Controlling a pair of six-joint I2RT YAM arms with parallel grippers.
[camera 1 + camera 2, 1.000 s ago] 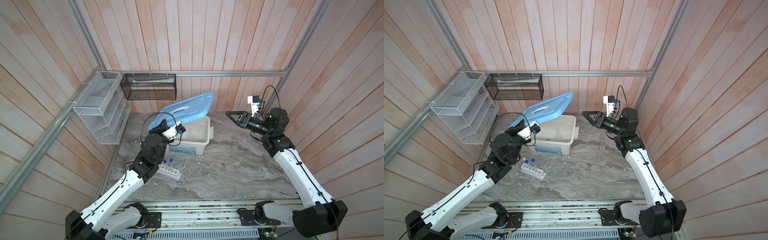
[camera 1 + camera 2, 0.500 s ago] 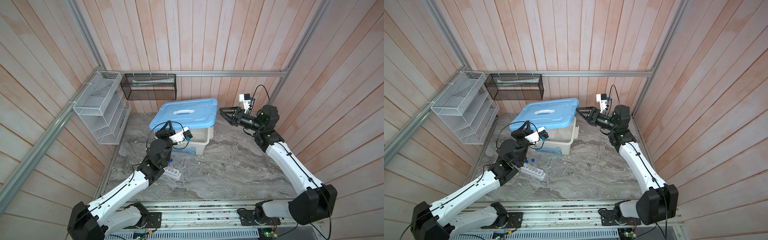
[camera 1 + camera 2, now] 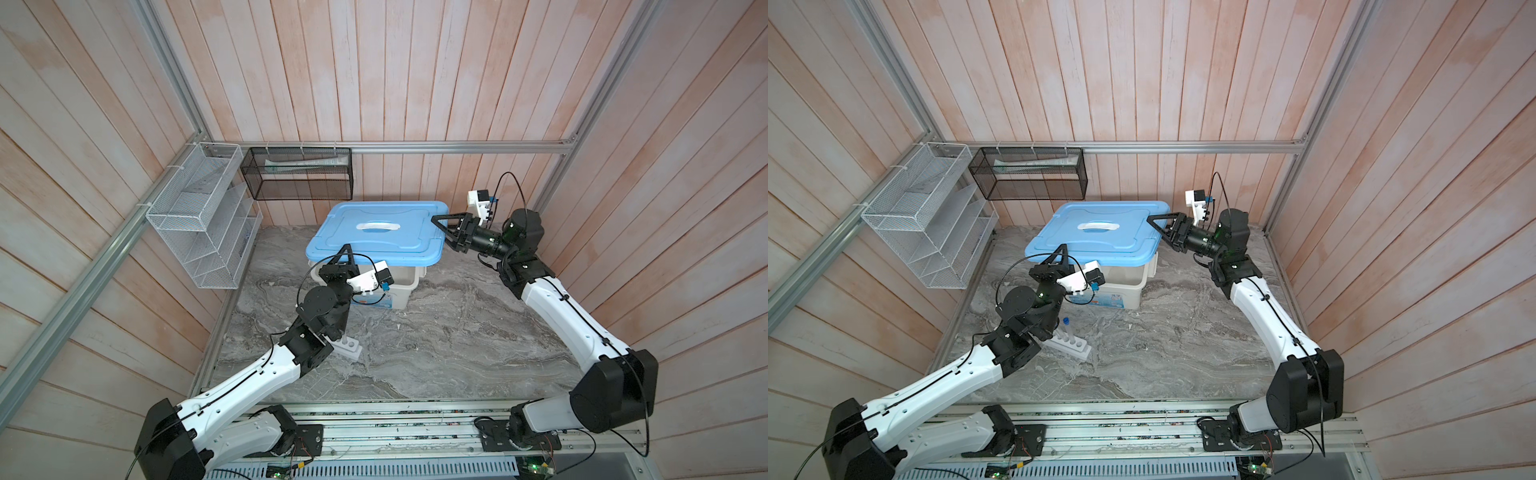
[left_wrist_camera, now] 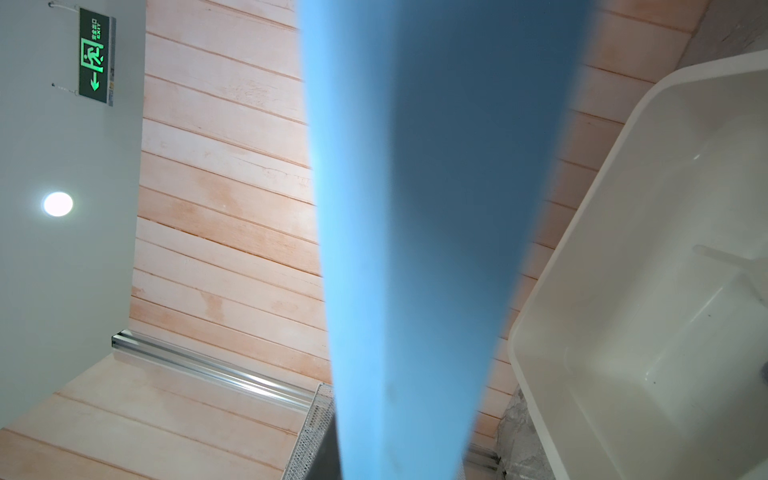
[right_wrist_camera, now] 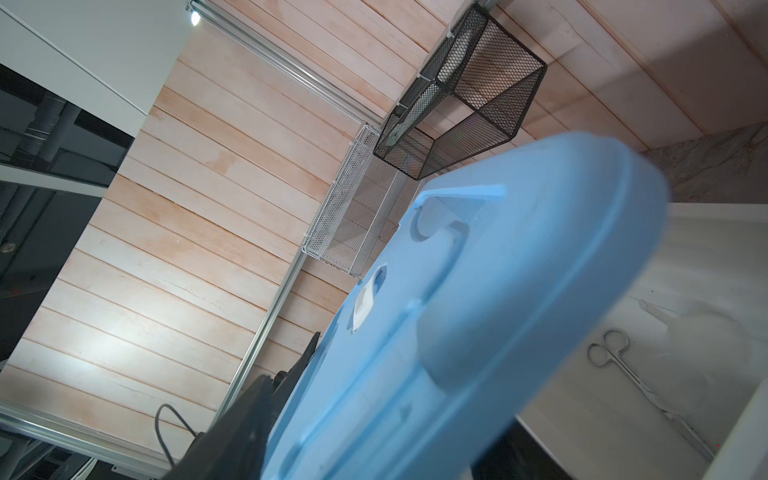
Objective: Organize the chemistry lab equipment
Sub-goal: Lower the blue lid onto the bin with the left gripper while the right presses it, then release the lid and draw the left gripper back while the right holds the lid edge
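1. Status: I judge the job late but not done. At least one tube is racked and tools lie in the bin, but the lid is not seated. Whether the rack goes inside too, I cannot tell.
2. Tabletop (image 3: 436,345): flat, grey, marbled like stone. It fills the lower middle of both top views.
3. Rack (image 3: 1077,348): a long white plastic block with round holes, left of centre, standing on the tabletop outside the bin. One thin clear tube (image 3: 1065,322) with a blue cap stands upright in it. My arm hides the rest.
4. Left claw (image 3: 345,251): black, clamped on the lid's front edge, centre-left.
5. Bin (image 3: 399,291): smooth white plastic with rounded corners. In the right wrist view it holds steel scissors (image 5: 611,353) and, hazily, a clear round flask (image 5: 698,328).
6. Lid (image 3: 395,245): blue moulded plastic with a white handle. It is raised off the bin's front rim and shifted left.
7. Right claw (image 3: 435,218): at the lid's right corner. It is apart, not clamped.
8. White wire basket (image 3: 199,216) and black mesh basket (image 3: 299,178): fixed to the plank walls, upper left.
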